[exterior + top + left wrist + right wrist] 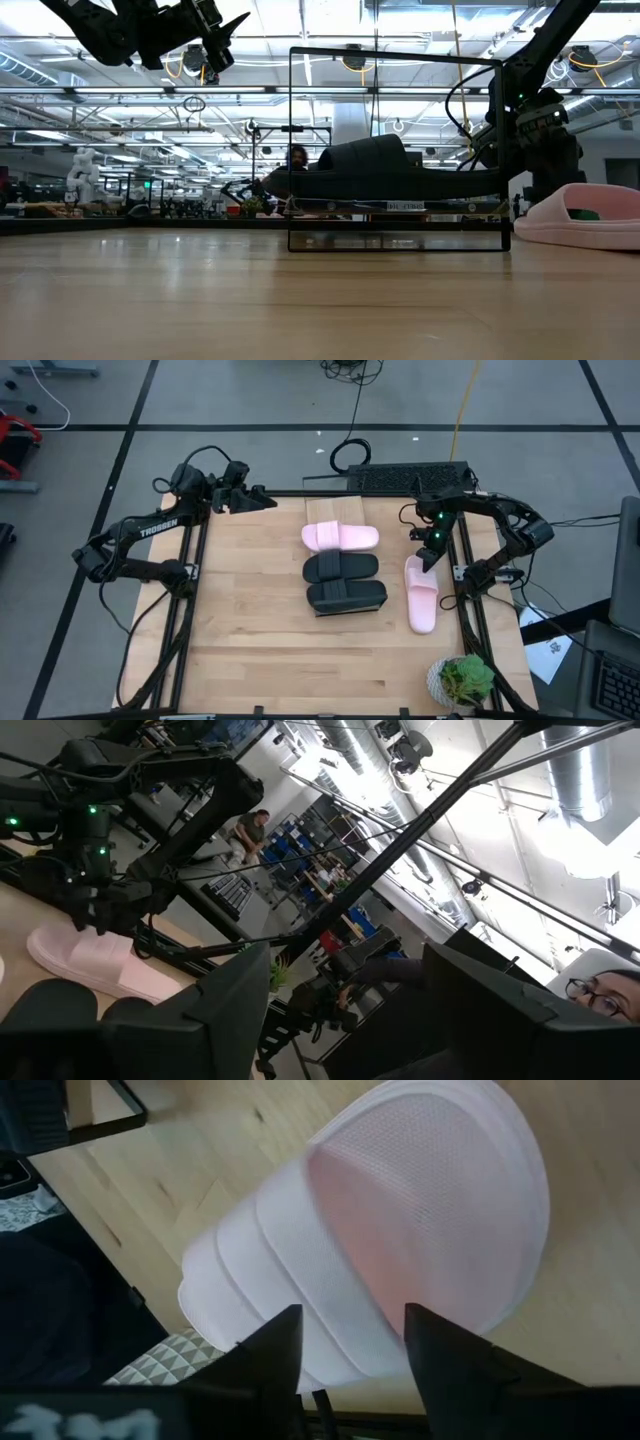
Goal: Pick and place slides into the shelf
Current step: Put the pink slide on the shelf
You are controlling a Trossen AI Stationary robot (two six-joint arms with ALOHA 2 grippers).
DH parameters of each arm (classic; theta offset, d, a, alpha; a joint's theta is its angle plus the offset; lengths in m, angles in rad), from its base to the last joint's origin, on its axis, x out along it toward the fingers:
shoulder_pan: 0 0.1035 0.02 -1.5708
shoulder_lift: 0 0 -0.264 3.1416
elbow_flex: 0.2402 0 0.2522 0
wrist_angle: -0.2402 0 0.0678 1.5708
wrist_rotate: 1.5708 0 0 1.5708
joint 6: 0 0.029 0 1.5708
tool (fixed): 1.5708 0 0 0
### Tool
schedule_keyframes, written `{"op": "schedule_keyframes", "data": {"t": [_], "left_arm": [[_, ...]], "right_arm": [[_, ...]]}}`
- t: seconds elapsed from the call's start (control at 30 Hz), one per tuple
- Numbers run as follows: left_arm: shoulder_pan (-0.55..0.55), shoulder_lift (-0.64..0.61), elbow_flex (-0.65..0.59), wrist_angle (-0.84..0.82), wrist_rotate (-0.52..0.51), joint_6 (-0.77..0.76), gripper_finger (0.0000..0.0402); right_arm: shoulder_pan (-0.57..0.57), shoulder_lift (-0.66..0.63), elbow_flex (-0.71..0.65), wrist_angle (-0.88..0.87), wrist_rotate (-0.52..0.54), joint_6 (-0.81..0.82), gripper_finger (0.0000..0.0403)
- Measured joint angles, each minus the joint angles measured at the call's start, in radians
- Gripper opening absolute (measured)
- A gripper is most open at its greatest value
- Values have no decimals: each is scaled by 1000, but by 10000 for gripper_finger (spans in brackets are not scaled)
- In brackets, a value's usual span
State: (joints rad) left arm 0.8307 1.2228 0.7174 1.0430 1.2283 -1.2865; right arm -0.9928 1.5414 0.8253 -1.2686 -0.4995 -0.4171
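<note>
The shelf (pixel 335 510) stands mid-table, its dark frame (pixel 400 246) plain in the low view. On it lie a pink slide (pixel 340 537) and two black slides (pixel 341 567) (pixel 346 596), soles down. A second pink slide (pixel 421 595) rests sole down on the tabletop to the right, also seen in the low view (pixel 590 215). My right gripper (pixel 430 552) hangs open over this slide's far end, its fingers pointing steeply down at the slide (pixel 400 1230). My left gripper (pixel 258 500) waits open, raised high at the far left (pixel 222 30). My right gripper comes at the pink slide from above, slanting down. Its two fingers (pixel 285 1345) stand apart over the ribbed strap (pixel 260 1270) and the sole's edge. Whether they touch the slide I cannot tell.
A potted plant (pixel 463 682) stands at the table's near right corner. A black device (pixel 410 478) lies past the far edge. Dark rails (pixel 185 620) run along the table's left and right sides. Bare wood lies left of the shelf. A person (pixel 600 995) shows beyond the table.
</note>
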Motion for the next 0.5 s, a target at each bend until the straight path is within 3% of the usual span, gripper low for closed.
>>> {"op": "schedule_keyframes", "data": {"t": [0.27,0.5], "left_arm": [[0,0,0,0,0,3,259],[0,0,0,0,0,8,259]], "right_arm": [[45,0,0,0,-2,-4,213],[118,0,0,2,-1,-7,213]]}}
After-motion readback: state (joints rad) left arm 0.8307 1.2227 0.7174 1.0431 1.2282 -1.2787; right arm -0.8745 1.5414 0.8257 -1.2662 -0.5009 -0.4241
